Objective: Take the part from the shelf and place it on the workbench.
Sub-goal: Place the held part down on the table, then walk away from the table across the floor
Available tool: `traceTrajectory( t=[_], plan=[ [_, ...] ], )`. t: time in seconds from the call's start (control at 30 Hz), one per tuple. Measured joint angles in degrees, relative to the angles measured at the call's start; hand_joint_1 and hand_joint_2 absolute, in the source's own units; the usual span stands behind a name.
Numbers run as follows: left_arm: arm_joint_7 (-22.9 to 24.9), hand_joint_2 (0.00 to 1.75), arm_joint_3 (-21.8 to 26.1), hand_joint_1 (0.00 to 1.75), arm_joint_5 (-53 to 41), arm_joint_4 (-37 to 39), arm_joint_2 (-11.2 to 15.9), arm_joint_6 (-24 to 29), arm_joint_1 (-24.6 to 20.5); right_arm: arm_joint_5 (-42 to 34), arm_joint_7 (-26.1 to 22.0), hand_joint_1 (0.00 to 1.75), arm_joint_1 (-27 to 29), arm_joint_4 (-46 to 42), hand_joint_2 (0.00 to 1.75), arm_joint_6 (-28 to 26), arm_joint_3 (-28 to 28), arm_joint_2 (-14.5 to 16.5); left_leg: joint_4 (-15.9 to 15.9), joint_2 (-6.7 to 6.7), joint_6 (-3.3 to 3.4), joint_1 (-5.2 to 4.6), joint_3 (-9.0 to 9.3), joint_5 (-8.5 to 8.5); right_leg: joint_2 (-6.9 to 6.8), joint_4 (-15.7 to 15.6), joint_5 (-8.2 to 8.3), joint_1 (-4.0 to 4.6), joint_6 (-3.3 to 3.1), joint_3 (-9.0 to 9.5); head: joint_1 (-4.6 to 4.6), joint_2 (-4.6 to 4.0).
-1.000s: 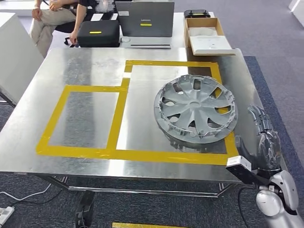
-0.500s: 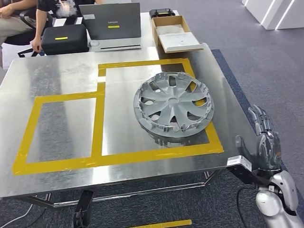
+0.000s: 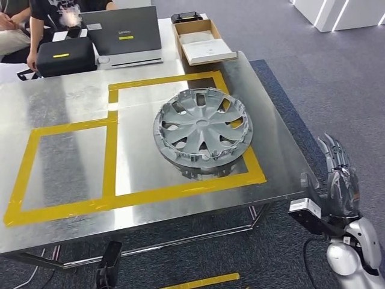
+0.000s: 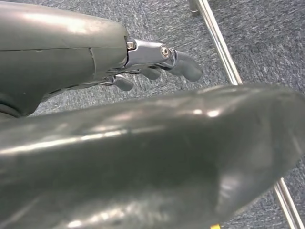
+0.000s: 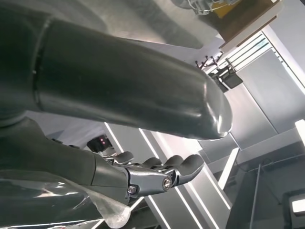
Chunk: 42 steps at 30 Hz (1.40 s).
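Observation:
The part, a grey plastic wheel cover (image 3: 202,130), lies flat on the metal workbench (image 3: 68,96), over the right yellow-taped field and its right edge. My right hand (image 3: 339,180) hangs beside the bench's near right corner, off the table, with its fingers spread and nothing in it. In the right wrist view that right hand (image 5: 126,95) shows a long straight thumb and outstretched fingers. In the left wrist view my left hand (image 4: 144,119) hangs over grey carpet, its fingers (image 4: 179,59) stretched out and holding nothing.
Yellow tape (image 3: 109,150) marks two fields on the bench. Behind it stand a laptop (image 3: 123,33), a black case (image 3: 64,54) and an open cardboard box (image 3: 200,39). A person (image 3: 27,18) sits at the far left. A steel frame bar (image 4: 216,38) runs near my left hand.
The whole picture has shifted left, so the camera has turned right. The wheel cover stays where it lay on the bench. My right hand keeps the same spread pose.

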Motion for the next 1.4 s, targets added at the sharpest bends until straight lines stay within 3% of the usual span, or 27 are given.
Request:
traceTrajectory(
  t=[0.1,0.13,0.17,0.2,0.27,0.33,0.43,0.47,0.5,0.53,0.6,0.63,0.67,0.7,0.73,0.8,0.87,0.9,0.97,1.0,1.07,1.13,1.17,1.23,1.3,1.37,1.4],
  plan=[
    [0.14,0.0,-0.01,0.0,0.0,0.0,0.01,0.05,0.0,0.16,-0.08,0.0,-0.04,0.01,0.0,0.04,0.01,0.0,10.08,0.0,-0.58,0.13,-3.29,-6.84,-0.11,-0.03,1.06,0.05,-0.71,-1.38,-0.02,0.0],
    [0.21,0.0,-0.01,0.0,0.0,0.0,0.01,0.06,0.01,0.19,-0.11,0.0,-0.03,0.01,0.0,0.09,0.01,0.0,12.74,0.0,-0.61,0.14,-3.88,-8.16,-0.1,0.01,1.5,0.13,-0.72,-2.01,-0.02,0.0],
    [0.3,0.0,-0.01,0.0,0.0,0.0,0.01,0.07,0.01,0.21,-0.14,0.0,-0.02,0.02,0.0,0.14,0.02,0.0,13.45,0.0,-0.52,0.14,-3.54,-8.42,-0.07,0.04,1.99,0.21,-0.7,-2.66,-0.03,0.0],
    [0.38,0.0,-0.01,0.0,0.0,0.0,0.01,0.07,-0.01,0.24,-0.17,0.0,-0.02,0.02,0.0,0.19,0.02,0.0,11.84,0.0,-0.31,0.12,-2.05,-7.65,-0.02,0.06,2.48,0.31,-0.66,-3.26,-0.03,0.0],
    [0.5,0.0,-0.01,0.0,-0.01,-0.01,0.05,0.08,-0.19,0.29,-0.22,0.0,-0.04,0.02,0.0,0.25,0.02,0.0,3.55,-0.01,0.55,-0.09,3.4,-4.96,0.04,0.08,3.5,0.46,-0.51,-4.18,-0.03,0.0],
    [0.57,0.0,-0.02,0.0,-0.02,-0.02,0.11,0.08,-0.53,0.34,-0.27,0.0,-0.08,0.03,0.0,0.35,0.02,0.0,-2.92,0.02,1.23,-0.49,7.09,-3.34,-0.02,0.07,4.43,0.57,-0.05,-4.71,0.04,0.0],
    [0.81,0.0,-0.03,0.0,-0.02,-0.01,0.1,0.08,-0.61,0.38,-0.36,0.0,-0.07,0.08,0.0,0.67,0.08,0.01,-4.28,0.1,1.92,-0.93,6.98,-1.91,-0.19,-0.48,5.84,0.22,1.11,-5.0,0.01,0.0],
    [0.87,0.0,-0.03,0.0,-0.02,0.01,0.1,0.08,-0.59,0.37,-0.37,0.0,-0.05,0.12,0.0,0.77,0.1,0.02,-4.49,0.18,2.28,-0.87,6.58,-1.14,-0.14,-0.4,5.41,0.1,1.44,-5.33,-0.01,0.0],
    [0.89,0.0,-0.03,0.0,-0.02,0.02,0.09,0.08,-0.61,0.35,-0.37,0.0,-0.04,0.16,0.0,0.87,0.09,0.01,-4.72,0.28,2.64,-0.77,5.99,-0.3,-0.06,0.49,3.92,0.03,1.69,-5.95,0.04,0.0],
    [0.89,0.0,-0.03,0.0,-0.01,0.02,0.08,0.08,-0.66,0.34,-0.37,0.0,-0.06,0.21,0.0,1.01,0.09,0.01,-4.88,0.38,2.94,-0.64,5.25,0.53,0.02,2.62,1.33,-0.03,1.89,-6.83,0.11,0.0],
    [0.9,0.0,-0.03,0.0,-0.02,0.02,0.06,0.04,-0.7,0.47,-0.36,0.0,-0.07,0.36,0.0,1.34,0.1,0.0,-4.84,0.46,3.27,-0.65,3.45,1.9,0.09,9.84,-4.6,-0.07,2.23,-8.69,0.27,0.0],
    [0.92,0.0,-0.03,0.0,-0.02,0.02,0.04,0.02,-0.65,0.61,-0.32,0.0,-0.07,0.46,0.0,1.49,0.1,0.0,-4.78,0.46,3.25,-0.66,2.5,2.57,0.09,13.41,-6.18,-0.09,2.4,-9.12,0.28,0.0],
    [0.95,0.0,-0.03,0.0,-0.02,0.02,0.03,0.0,-0.6,0.79,-0.28,0.0,-0.06,0.58,0.0,1.64,0.11,0.0,-4.71,0.45,3.17,-0.64,1.57,3.22,0.09,15.64,-6.4,-0.11,2.55,-8.9,0.28,0.0],
    [0.98,0.0,-0.03,0.0,-0.02,0.02,0.03,-0.01,-0.55,0.98,-0.23,0.0,-0.07,0.68,0.0,1.78,0.11,0.0,-4.59,0.43,3.02,-0.59,0.64,3.83,0.09,15.98,-5.48,-0.15,2.66,-7.73,0.31,0.0],
    [1.01,0.0,-0.03,0.0,-0.02,0.02,0.03,-0.01,-0.52,1.13,-0.16,0.0,-0.11,0.77,0.0,1.9,0.12,0.0,-4.4,0.31,2.81,-0.51,-0.22,4.37,0.15,14.15,-4.02,-0.2,2.73,-5.47,0.3,0.0],
    [1.02,0.0,-0.04,0.0,-0.02,0.02,0.04,-0.01,-0.6,1.44,-0.05,0.0,-0.27,0.85,0.0,2.02,0.15,0.0,-3.73,-0.07,2.16,-0.43,-1.7,5.24,1.35,6.01,-2.92,-0.39,2.74,1.29,0.31,0.0],
    [1.03,0.0,-0.05,0.0,-0.02,0.02,0.04,0.03,-0.75,1.73,0.08,0.0,-0.45,0.93,0.0,2.03,0.2,-0.01,-3.17,-0.55,1.45,-0.47,-2.72,6.24,2.61,-0.52,-4.21,-0.4,2.39,6.0,0.26,0.0],
    [1.05,0.0,-0.06,0.0,-0.02,0.02,0.05,0.06,-0.79,1.84,0.12,0.0,-0.48,1.0,0.0,2.04,0.23,-0.02,-3.11,-0.83,1.11,-0.48,-3.07,6.82,2.68,-1.69,-4.67,-0.27,2.08,6.7,0.22,0.0],
    [1.09,0.0,-0.05,0.0,-0.02,0.02,0.18,0.1,-0.66,1.9,0.17,0.0,-0.54,1.16,0.0,2.06,0.31,-0.02,-3.03,-1.44,0.41,-0.39,-3.65,7.35,1.71,-1.76,-4.04,-0.28,1.15,5.83,0.17,0.0],
    [1.12,0.0,-0.05,0.0,-0.02,0.02,0.25,0.12,-0.57,1.9,0.19,0.0,-0.62,1.21,0.0,2.07,0.33,-0.02,-2.12,-1.44,0.05,-0.33,-4.17,6.2,1.13,-1.81,-3.5,-0.34,0.56,5.33,0.03,0.0],
    [1.16,0.0,-0.05,0.0,-0.02,0.02,0.31,0.14,-0.51,1.91,0.22,0.0,-0.78,1.29,0.0,2.09,0.37,-0.02,2.85,-0.97,-0.61,-0.09,-5.82,1.17,-0.09,-1.87,-2.32,-0.31,-0.38,4.27,-0.27,0.0],
    [1.17,0.0,-0.05,0.0,-0.02,0.02,0.31,0.14,-0.5,1.93,0.24,0.0,-0.79,1.4,0.0,2.09,0.39,-0.02,10.31,-0.63,-1.12,0.16,-7.32,-3.39,-1.21,-1.78,-1.2,-0.07,-0.73,2.73,-0.43,0.0],
    [1.17,0.0,-0.05,0.0,-0.02,0.02,0.31,0.14,-0.47,1.98,0.27,0.0,-0.8,1.48,0.0,2.09,0.4,-0.02,12.96,-0.55,-1.26,0.23,-7.39,-3.93,-1.79,-1.68,-0.64,0.04,-0.76,1.88,-0.43,0.0],
    [1.17,0.0,-0.06,0.0,-0.02,0.02,0.31,0.14,-0.44,2.08,0.32,0.0,-0.81,1.58,0.0,2.07,0.44,-0.02,12.66,-0.22,-1.17,0.28,-5.02,-1.7,-2.92,-1.4,0.43,0.25,-0.7,0.15,-0.44,0.0],
    [1.17,0.0,-0.07,0.0,-0.02,0.0,0.34,0.17,-0.55,2.14,0.35,0.0,-0.84,1.6,0.0,2.05,0.49,-0.02,5.45,1.79,-0.46,-0.01,0.99,0.09,-3.98,-1.14,1.29,0.51,-0.49,-1.01,-0.45,0.0],
    [1.17,0.0,-0.08,0.0,-0.02,-0.03,0.41,0.26,-0.94,2.21,0.39,0.0,-0.89,1.63,0.0,2.03,0.52,-0.04,-2.35,4.17,0.52,-0.58,6.48,-0.99,-5.18,-0.92,1.94,0.7,0.01,-1.45,-0.48,0.0],
    [1.17,0.0,-0.08,0.0,-0.02,-0.04,0.44,0.3,-1.13,2.25,0.41,0.0,-0.91,1.67,0.0,2.03,0.56,-0.05,-4.46,4.62,0.94,-0.86,7.69,-1.63,-5.9,-0.88,2.27,0.72,0.33,-1.57,-0.49,0.0]
  ],
)
